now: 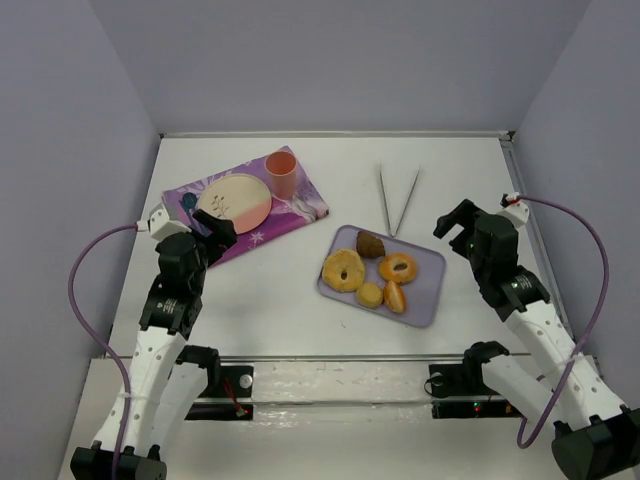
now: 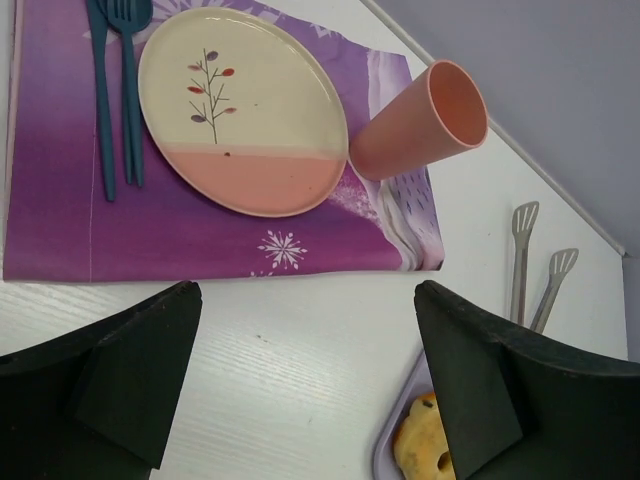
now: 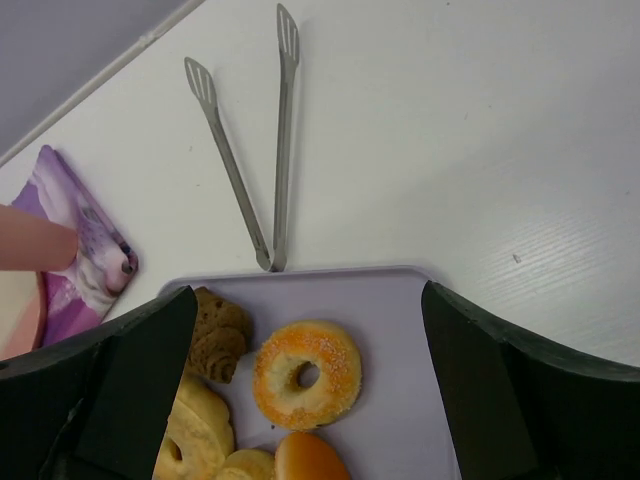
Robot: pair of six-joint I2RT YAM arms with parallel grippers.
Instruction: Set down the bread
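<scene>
The bread (image 1: 370,244) is a small dark brown lump at the far left corner of the lilac tray (image 1: 428,287). It also shows in the right wrist view (image 3: 216,334), partly behind my left finger. My right gripper (image 3: 305,385) is open and empty above bare table just to the right of the tray. It shows at the right in the top view (image 1: 453,226). My left gripper (image 2: 305,385) is open and empty above bare table just in front of the purple placemat (image 2: 60,200). It sits at the left in the top view (image 1: 215,233).
The placemat carries a cream and pink plate (image 2: 243,110), a pink cup (image 2: 420,122) and a blue fork and knife (image 2: 115,90). Metal tongs (image 1: 398,200) lie behind the tray. The tray also holds a yellow ring pastry (image 1: 344,269) and small orange rolls (image 1: 394,296).
</scene>
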